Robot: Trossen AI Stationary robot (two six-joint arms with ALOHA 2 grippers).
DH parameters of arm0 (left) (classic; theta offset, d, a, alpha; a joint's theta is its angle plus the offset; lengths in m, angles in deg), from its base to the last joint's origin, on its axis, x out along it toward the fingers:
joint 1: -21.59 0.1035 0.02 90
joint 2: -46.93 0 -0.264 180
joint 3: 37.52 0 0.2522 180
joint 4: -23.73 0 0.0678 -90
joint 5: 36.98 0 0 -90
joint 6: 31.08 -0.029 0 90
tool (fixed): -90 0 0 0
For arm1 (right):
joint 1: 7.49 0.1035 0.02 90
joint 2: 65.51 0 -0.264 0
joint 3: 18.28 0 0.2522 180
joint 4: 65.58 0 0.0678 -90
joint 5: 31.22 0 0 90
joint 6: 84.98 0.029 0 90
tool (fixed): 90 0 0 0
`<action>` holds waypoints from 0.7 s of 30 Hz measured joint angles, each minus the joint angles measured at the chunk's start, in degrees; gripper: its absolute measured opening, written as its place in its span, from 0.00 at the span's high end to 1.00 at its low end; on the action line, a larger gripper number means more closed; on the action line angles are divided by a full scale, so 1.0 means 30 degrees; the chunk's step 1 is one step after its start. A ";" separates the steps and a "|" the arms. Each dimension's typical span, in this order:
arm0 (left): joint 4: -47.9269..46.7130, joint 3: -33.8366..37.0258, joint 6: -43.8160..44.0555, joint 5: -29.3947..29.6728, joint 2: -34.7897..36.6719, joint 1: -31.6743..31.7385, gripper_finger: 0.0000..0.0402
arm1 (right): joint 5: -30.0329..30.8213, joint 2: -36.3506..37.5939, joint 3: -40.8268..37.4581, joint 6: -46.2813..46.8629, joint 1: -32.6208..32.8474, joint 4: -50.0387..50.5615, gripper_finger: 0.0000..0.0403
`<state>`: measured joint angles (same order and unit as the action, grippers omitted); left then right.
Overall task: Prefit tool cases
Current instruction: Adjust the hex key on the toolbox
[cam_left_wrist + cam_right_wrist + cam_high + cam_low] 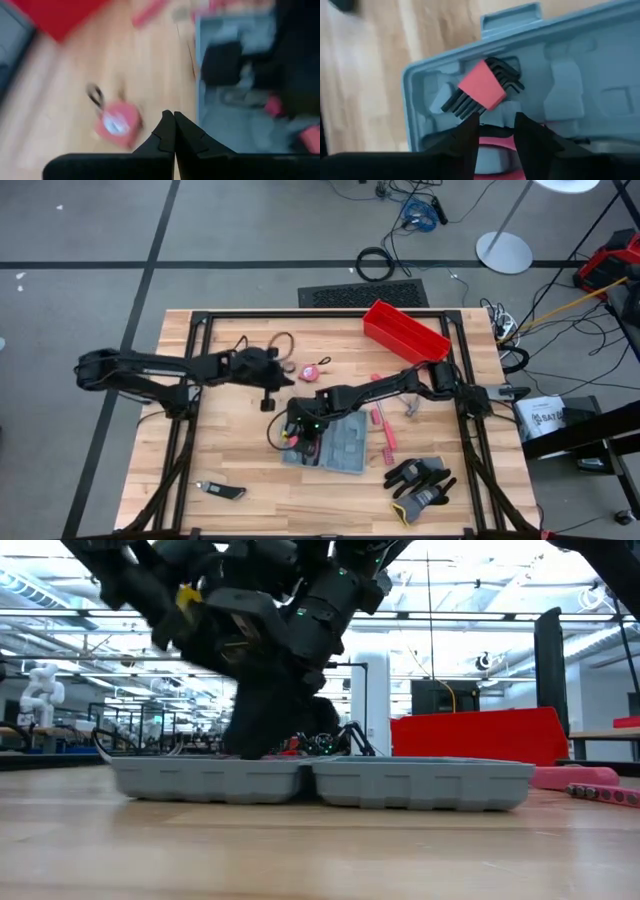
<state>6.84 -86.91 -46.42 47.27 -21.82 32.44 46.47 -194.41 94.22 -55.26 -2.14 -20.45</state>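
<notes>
Lying open, lower centre of the high view, tool case (335, 442); rigid, light, slick plastic, probably best gripped by its rim; right gripper (496, 131) parted above it, grasping nothing; left gripper (174, 131) clenched empty.

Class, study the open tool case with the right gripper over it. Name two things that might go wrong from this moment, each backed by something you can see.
1. The hex key set lies askew across its slot in the tool case; it may not seat, so the lid might not close.
2. The right gripper, fingers parted, hangs low inside the case above a red tool; lifting away could snag and shift the light case.
</notes>
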 joint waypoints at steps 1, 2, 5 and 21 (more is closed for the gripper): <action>0.0022 -0.0211 -0.0012 0.0107 0.0603 0.0000 1.00 | -0.0052 0.0024 0.0000 -0.0172 -0.0064 0.0400 0.72; 0.0015 -0.0440 -0.0026 0.0170 0.1208 0.0000 1.00 | -0.0114 0.0029 0.0000 -0.0261 -0.0085 0.0575 0.72; 0.0072 -0.1139 -0.0041 0.0552 0.2960 0.0000 1.00 | -0.0144 0.0022 -0.0007 -0.2188 -0.0160 0.0297 0.73; -0.1885 -0.1454 0.0338 0.5153 0.4060 0.0124 1.00 | 0.6289 0.5908 -0.1204 -0.7628 -0.0142 0.9044 0.81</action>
<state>1.18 -91.27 -45.41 62.73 -9.64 32.81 65.34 -176.68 90.61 -78.14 -2.57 6.68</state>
